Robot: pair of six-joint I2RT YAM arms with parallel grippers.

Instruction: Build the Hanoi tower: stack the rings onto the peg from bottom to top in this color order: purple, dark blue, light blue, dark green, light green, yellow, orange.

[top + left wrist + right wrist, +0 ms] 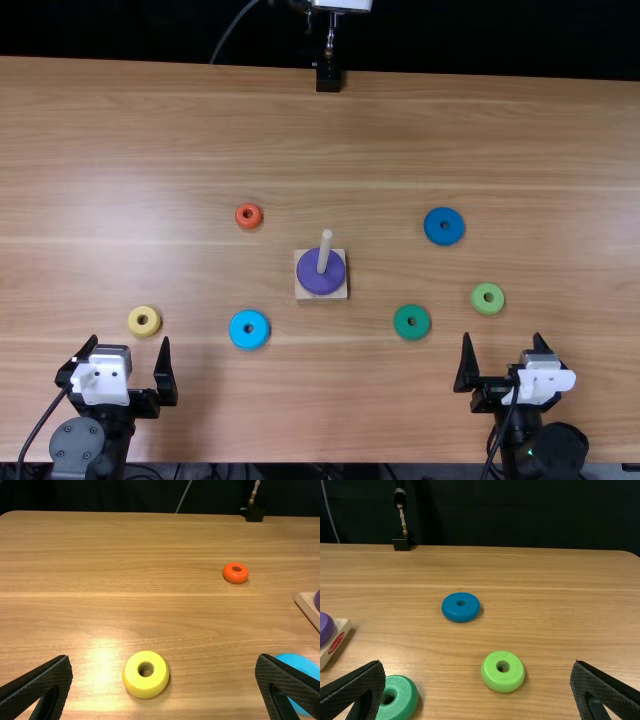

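Observation:
The purple ring [321, 271] lies around the peg [325, 250] on its square wooden base [335, 296]. Loose on the table are the dark blue ring [444, 226], light blue ring [249, 329], dark green ring [412, 322], light green ring [487, 298], yellow ring [144, 321] and orange ring [248, 215]. My left gripper [130, 368] is open just nearer the table's front than the yellow ring; in its wrist view the left gripper [164, 672] has nothing between its fingers. My right gripper [500, 365], likewise open and holding nothing, is below the light green ring; its wrist view shows the right gripper [475, 675].
A small black stand [328, 77] with a metal stem is at the table's far edge. The wooden table [180, 130] extends behind the rings and to both sides.

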